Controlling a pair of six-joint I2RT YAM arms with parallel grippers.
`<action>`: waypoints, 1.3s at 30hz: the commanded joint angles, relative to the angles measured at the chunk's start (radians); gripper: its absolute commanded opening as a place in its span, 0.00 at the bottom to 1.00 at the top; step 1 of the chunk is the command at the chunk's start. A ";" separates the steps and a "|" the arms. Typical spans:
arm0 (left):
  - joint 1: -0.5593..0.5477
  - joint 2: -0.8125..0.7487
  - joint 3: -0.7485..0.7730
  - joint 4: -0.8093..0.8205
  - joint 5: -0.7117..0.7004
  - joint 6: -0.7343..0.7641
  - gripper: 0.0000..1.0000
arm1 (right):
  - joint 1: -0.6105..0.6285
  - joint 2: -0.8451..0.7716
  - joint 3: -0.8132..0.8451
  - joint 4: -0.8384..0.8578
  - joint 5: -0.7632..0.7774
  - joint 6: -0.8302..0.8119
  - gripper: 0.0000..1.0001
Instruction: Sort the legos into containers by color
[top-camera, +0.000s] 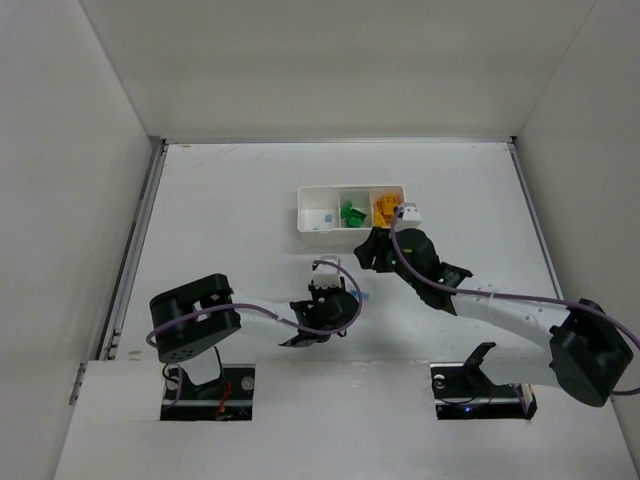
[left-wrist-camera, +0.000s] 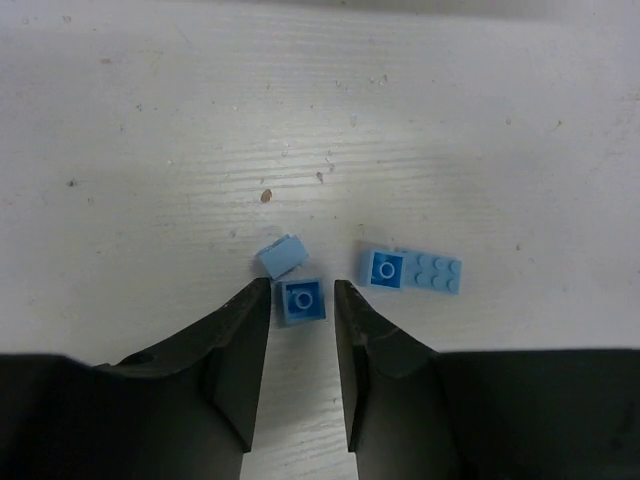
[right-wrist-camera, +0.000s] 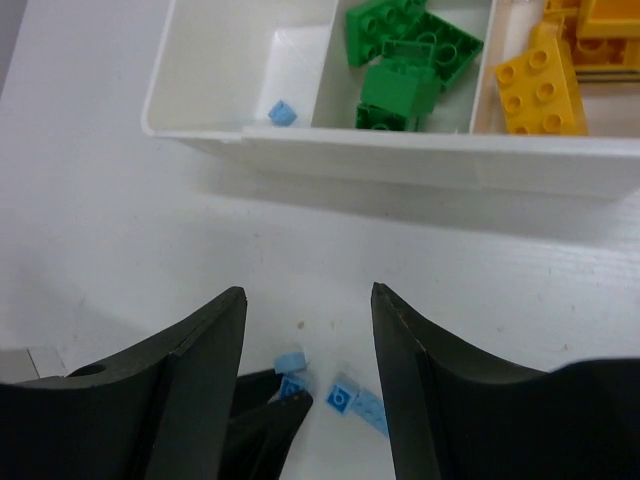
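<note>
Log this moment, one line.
left gripper: open around blue brick | right gripper: open, empty | tray: blue bit left, green bricks middle, yellow bricks right | loose: tilted brick, flat blue piece

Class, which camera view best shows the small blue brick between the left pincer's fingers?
The left wrist view: the blue brick lies close, sharp, hollow underside up. Right wrist catches a sliver; top view cannot resolve it.

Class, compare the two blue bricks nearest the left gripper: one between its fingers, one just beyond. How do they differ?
The nearer brick lies flat, hollow underside facing the camera; the farther brick is tipped, showing no stud. The nearer brick sits between the left gripper's jaws; the farther brick lies outside them. Both are small, light blue.
</note>
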 joint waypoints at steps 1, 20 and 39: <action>0.007 0.035 0.039 -0.056 -0.026 0.008 0.25 | 0.021 -0.077 -0.070 0.076 0.022 0.046 0.59; 0.085 -0.271 0.072 -0.191 -0.022 0.101 0.11 | 0.122 -0.118 -0.206 0.042 0.042 0.097 0.42; 0.524 0.076 0.450 -0.020 0.224 0.417 0.15 | 0.277 0.004 -0.111 0.022 0.139 0.101 0.46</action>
